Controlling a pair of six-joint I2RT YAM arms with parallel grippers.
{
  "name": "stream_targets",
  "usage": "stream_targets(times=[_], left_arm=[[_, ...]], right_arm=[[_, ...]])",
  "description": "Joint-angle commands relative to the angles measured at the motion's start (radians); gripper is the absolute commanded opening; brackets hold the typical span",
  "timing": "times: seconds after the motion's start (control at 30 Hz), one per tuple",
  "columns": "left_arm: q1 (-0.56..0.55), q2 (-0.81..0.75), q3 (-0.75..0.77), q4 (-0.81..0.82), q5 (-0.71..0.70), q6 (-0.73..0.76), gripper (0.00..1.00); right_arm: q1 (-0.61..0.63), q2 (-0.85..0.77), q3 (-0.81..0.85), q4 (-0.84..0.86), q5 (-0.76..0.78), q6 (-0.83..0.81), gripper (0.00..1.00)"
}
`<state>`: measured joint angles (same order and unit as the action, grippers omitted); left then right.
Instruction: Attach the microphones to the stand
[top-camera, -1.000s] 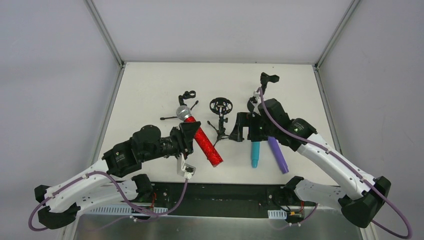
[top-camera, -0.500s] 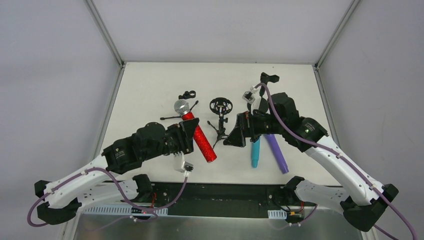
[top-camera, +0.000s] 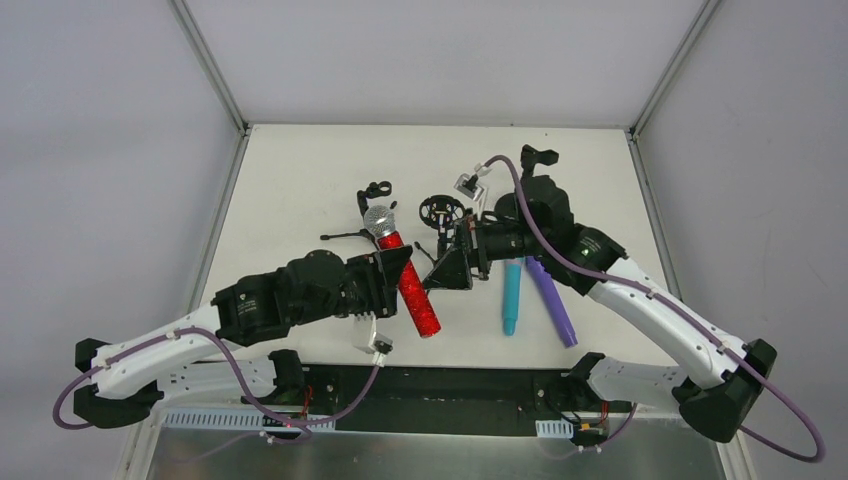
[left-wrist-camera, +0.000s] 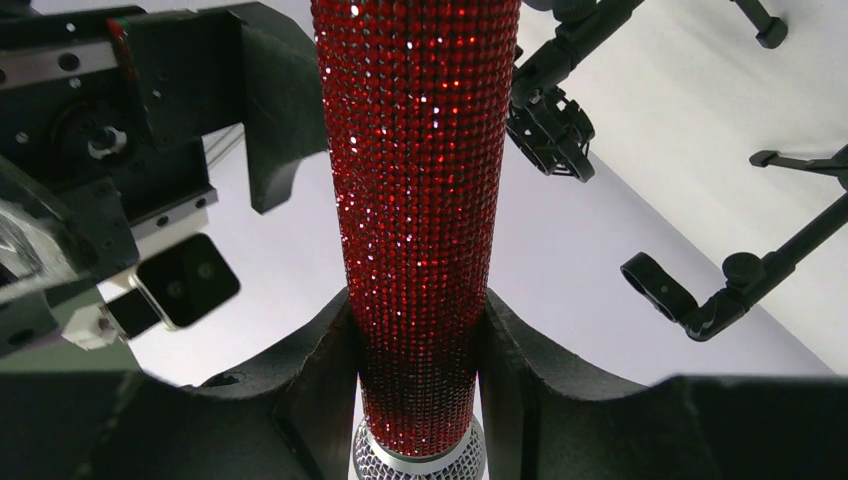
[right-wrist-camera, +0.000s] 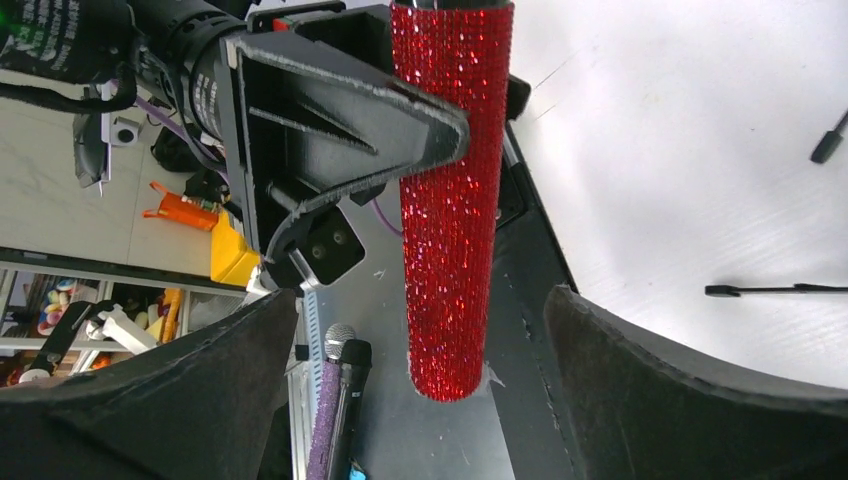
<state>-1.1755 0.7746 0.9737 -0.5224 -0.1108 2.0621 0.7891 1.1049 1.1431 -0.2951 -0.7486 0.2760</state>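
None mounted; left claw (top-camera: 396, 272) grips red mic (top-camera: 412, 292); right claw (top-camera: 448, 266) gapes wide; cyan mic (top-camera: 511, 296), purple mic (top-camera: 554, 306) lie on counter (top-camera: 300, 180).

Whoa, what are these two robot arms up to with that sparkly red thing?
The left hand grips a glittery red microphone around its body. The right hand is open and points toward it, gripping nothing. A cyan microphone and a purple microphone lie side by side on the table, over on the right. The small black stands near the middle hold no microphone yet.
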Motion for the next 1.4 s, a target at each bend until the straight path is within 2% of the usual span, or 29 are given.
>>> stream_targets(times=[0.0,0.17,0.4,0.8,1.07,1.17,1.37], left_arm=[[-0.031,0.006,0.048,0.015,-0.038,0.024,0.0],[-0.055,0.015,0.055,0.015,-0.053,0.007,0.0],[-0.072,0.014,0.057,0.016,-0.07,-0.007,0.0],[-0.079,0.015,0.058,0.016,-0.073,-0.029,0.0],[-0.079,0.013,0.054,0.016,-0.076,-0.035,0.0],[-0.08,0.012,0.054,0.016,-0.076,-0.038,0.0],[-0.08,0.006,0.048,0.016,-0.073,-0.046,0.0]], right_arm=[[0.042,0.036,0.034,0.102,-0.004,0.024,0.97],[0.079,0.058,-0.007,0.187,0.004,0.05,0.92],[0.091,0.038,-0.141,0.447,0.038,0.172,0.82],[0.125,0.088,-0.174,0.553,0.042,0.229,0.72],[0.145,0.114,-0.176,0.558,0.047,0.232,0.66],[0.15,0.122,-0.178,0.562,0.047,0.236,0.56],[0.152,0.127,-0.178,0.565,0.048,0.236,0.27]])
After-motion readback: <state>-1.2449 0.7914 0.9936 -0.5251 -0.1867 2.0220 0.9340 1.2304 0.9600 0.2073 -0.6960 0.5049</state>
